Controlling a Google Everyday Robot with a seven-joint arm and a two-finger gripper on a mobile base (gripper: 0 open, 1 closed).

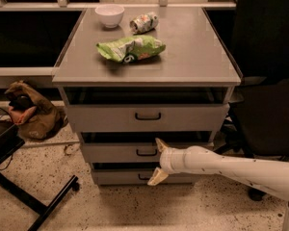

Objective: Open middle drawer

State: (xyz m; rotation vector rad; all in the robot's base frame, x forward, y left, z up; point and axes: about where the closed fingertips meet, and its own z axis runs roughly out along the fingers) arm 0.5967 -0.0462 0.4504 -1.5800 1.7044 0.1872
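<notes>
The grey cabinet [216,76] has three drawers. The middle drawer [115,153] has a medium-height front and a small dark loop handle [147,152]. My gripper [158,160] is on a white arm coming in from the lower right, just right of that handle and in front of the drawer fronts. It is open, with its fingers spread vertically. The upper finger [160,144] is by the middle drawer's top edge. The lower finger [157,177] is over the bottom drawer [115,178]. It holds nothing.
The top drawer [101,118] sits above. On the cabinet top lie a green chip bag [131,48], a white bowl [110,15] and a crushed can [144,22]. A brown bag [31,110] and a black stand leg [38,201] are on the floor at left. A dark chair [267,105] stands at right.
</notes>
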